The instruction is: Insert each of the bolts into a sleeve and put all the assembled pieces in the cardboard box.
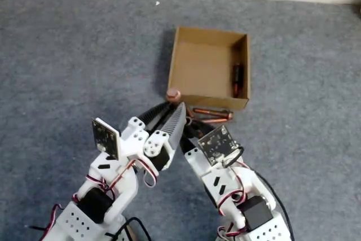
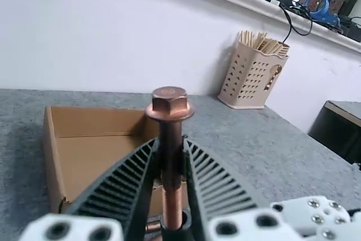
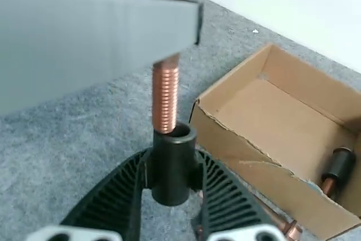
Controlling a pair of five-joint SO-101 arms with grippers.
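My left gripper (image 2: 170, 145) is shut on a copper bolt (image 2: 169, 105), held upright with its hex head up, just in front of the cardboard box (image 2: 53, 145). My right gripper (image 3: 172, 159) is shut on a black sleeve (image 3: 171, 167) directly below. The bolt's threaded end (image 3: 165, 103) is at the rim of the sleeve's mouth, not yet inside. In the high view the left gripper (image 1: 175, 108) and the bolt head (image 1: 173, 94) sit at the near left corner of the box (image 1: 183, 63). One assembled piece (image 1: 238, 80) lies inside along the right wall.
Loose copper bolts (image 1: 211, 115) lie on the grey carpet against the box's near wall, right beside the right gripper. A beige holder of wooden sticks (image 2: 254, 71) stands far back by the white wall. Open carpet spreads to the left and right of the box.
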